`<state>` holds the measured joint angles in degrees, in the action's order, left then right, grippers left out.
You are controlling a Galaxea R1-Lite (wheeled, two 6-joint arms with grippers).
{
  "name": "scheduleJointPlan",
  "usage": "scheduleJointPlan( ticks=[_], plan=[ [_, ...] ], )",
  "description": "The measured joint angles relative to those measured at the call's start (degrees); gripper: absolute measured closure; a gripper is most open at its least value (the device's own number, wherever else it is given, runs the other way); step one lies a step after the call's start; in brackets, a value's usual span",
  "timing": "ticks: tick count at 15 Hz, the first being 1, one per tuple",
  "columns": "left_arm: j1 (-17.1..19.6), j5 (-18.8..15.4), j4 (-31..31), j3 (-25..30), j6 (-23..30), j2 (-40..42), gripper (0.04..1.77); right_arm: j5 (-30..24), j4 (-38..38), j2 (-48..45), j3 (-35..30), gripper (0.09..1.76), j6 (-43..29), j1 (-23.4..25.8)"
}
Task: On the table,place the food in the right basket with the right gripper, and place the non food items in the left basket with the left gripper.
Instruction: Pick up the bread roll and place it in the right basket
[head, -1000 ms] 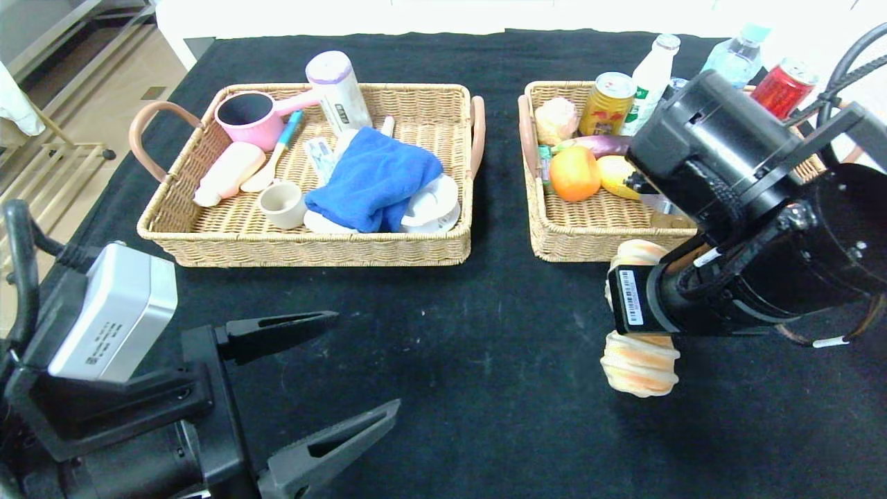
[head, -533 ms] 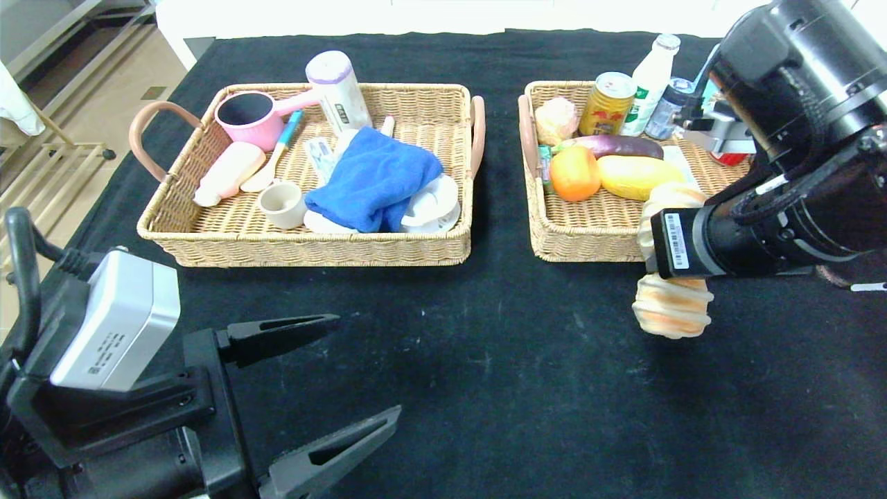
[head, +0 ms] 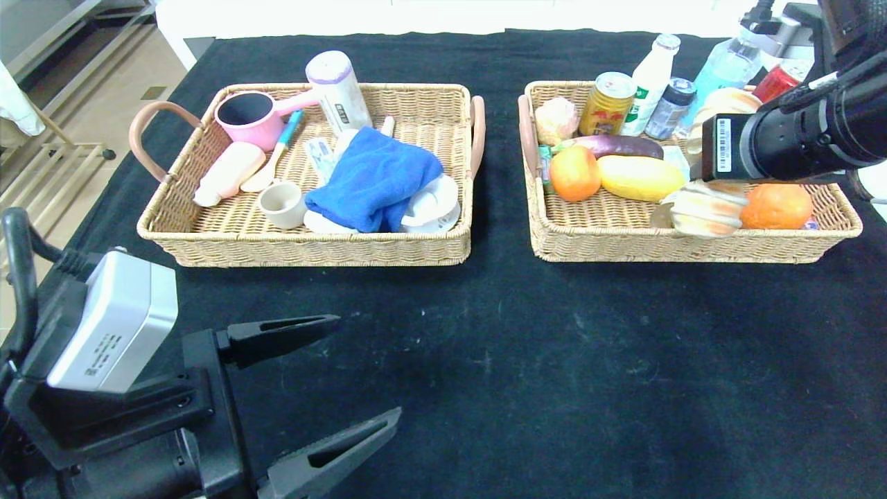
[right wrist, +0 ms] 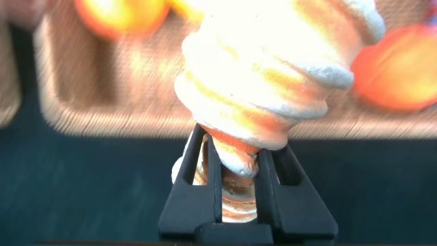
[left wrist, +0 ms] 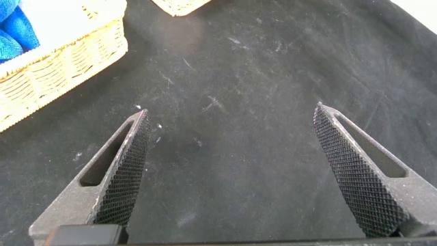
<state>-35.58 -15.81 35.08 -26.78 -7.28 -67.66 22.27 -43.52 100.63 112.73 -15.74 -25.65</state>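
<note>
Over woven wicker basket (head: 693,244), right claw (right wrist: 239,167) pinches ridged roll (right wrist: 273,75).

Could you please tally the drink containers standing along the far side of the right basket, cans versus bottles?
Cans: 2 (yellow can, red can)
Bottles: 3 (white bottle, small grey bottle, clear bottle)
Total: 5
</note>
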Motion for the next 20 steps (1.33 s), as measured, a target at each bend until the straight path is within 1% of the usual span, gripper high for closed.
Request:
scheduleJointPlan(
  ticks=[2, 4, 9, 11, 14, 16, 19, 20],
  plan=[
    [-0.4, 0.0, 0.0, 0.0, 0.0, -0.1, 0.09, 0.0, 5.3, 1.1, 0.1, 1.48, 1.2, 3.0],
    [-0.8, 0.1, 0.0, 0.2, 0.0, -0.2, 0.09, 0.0, 9.0, 2.0, 0.1, 1.48, 1.3, 4.8],
    [-1.6, 0.1, -0.1, 0.5, 0.0, -0.5, 0.09, 0.3, 17.0, 4.4, 0.0, 1.48, 1.2, 6.2],
    [-1.6, 0.1, -0.1, 0.5, 0.0, -0.5, 0.09, 2.8, 19.1, 5.6, -0.2, 1.48, 1.2, 7.1],
    [-1.6, 0.1, -0.1, 0.5, 0.0, -0.5, 0.09, 3.5, 23.2, 7.5, -0.2, 1.48, 1.1, 8.1],
    [-1.6, 0.1, -0.1, 0.4, 0.0, -0.5, 0.09, 3.4, 24.6, 8.5, -0.3, 1.48, 1.0, 8.3],
    [-1.6, 0.1, -0.1, 0.4, 0.0, -0.6, 0.09, 3.4, 24.8, 9.1, -0.6, 1.48, 0.9, 8.5],
    [-1.6, 0.1, -0.1, 0.4, 0.0, -0.6, 0.09, 3.4, 24.9, 9.2, -0.6, 1.39, 0.9, 8.5]
  ],
)
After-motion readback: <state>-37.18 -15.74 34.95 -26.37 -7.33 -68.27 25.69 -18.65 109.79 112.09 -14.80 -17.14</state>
